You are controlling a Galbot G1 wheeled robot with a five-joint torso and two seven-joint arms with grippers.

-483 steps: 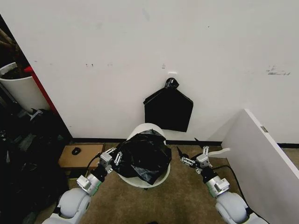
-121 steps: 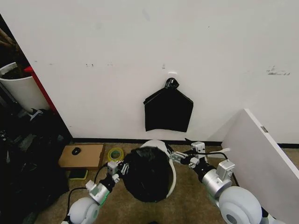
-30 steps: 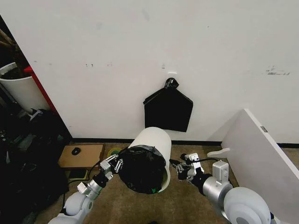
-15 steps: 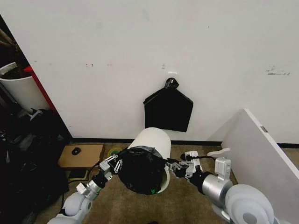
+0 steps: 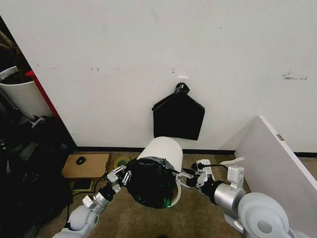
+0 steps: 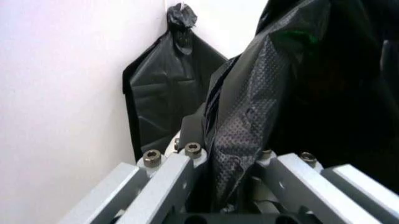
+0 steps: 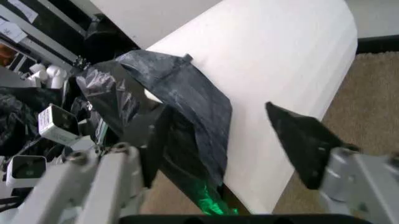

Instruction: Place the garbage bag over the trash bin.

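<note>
The garbage bag (image 5: 148, 182) is thin, glossy black plastic, crinkled and finely pebbled where my left wrist camera sees it close (image 6: 249, 121). It is bunched over the mouth of the trash bin (image 5: 161, 148), covering the opening and lapping a short way onto the outer wall. From my right wrist camera a folded flap of the bag (image 7: 181, 107) lies against the bin's smooth white side (image 7: 281, 74), with a green glint at the lower rim. The bin is a round white tub lying tipped on the brown carpet (image 5: 198, 218), its base pointing far toward the wall and its bagged mouth near me.

My left gripper (image 5: 120, 174) sits at the left edge of the bag, and its fingers (image 6: 168, 182) are closed on a fold of the plastic that runs down between them. My right gripper (image 5: 184, 178) is at the right side of the bin's mouth, jaws partly open and closing; one finger (image 7: 305, 144) stands on the outer side of the bin wall, the other against the bag, neither pinching anything.

On the wall behind hangs a flat black bundle (image 5: 178, 116), knotted at its top. A white panel (image 5: 277, 158) leans at the right, and a low cardboard box (image 5: 86, 165) lies on the floor to the left.
</note>
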